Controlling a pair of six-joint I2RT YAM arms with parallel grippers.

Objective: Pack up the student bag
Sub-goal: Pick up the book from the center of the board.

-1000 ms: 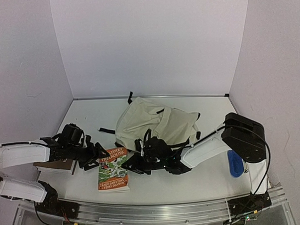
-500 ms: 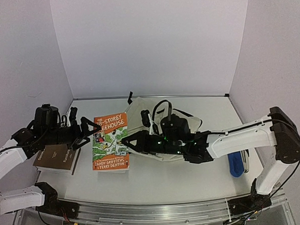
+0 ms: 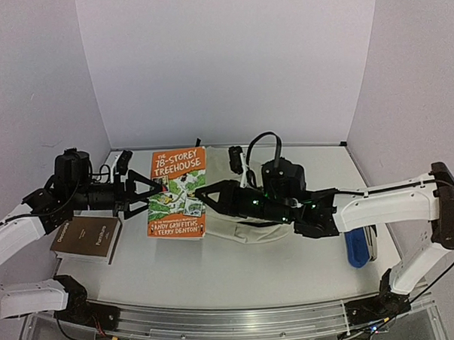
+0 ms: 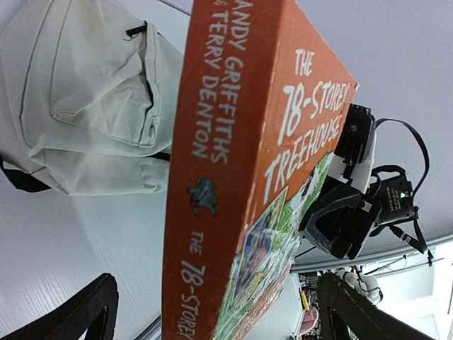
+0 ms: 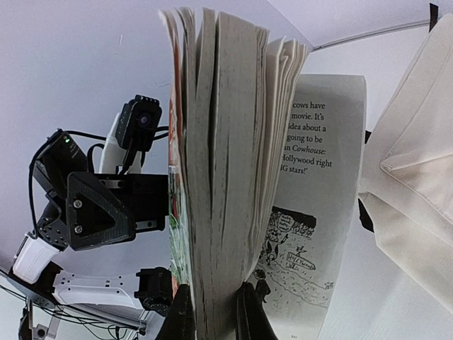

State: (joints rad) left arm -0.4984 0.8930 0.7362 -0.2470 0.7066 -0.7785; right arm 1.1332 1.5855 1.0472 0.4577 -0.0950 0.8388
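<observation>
Cream student bag [image 3: 241,231], one; orange book [image 3: 177,193], brown book [image 3: 87,238].

A lab booth: white walls [image 3: 230,64], aluminium rail [image 3: 234,322].

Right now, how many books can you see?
2. The orange Treehouse book is held upright mid-table by the right gripper; a brown book lies at the left. Others may be hidden.

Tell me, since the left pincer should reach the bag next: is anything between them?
Yes. The book, held upright by the right pincer, stands directly between the open left pincer and the bag, which lies beyond it.
</observation>
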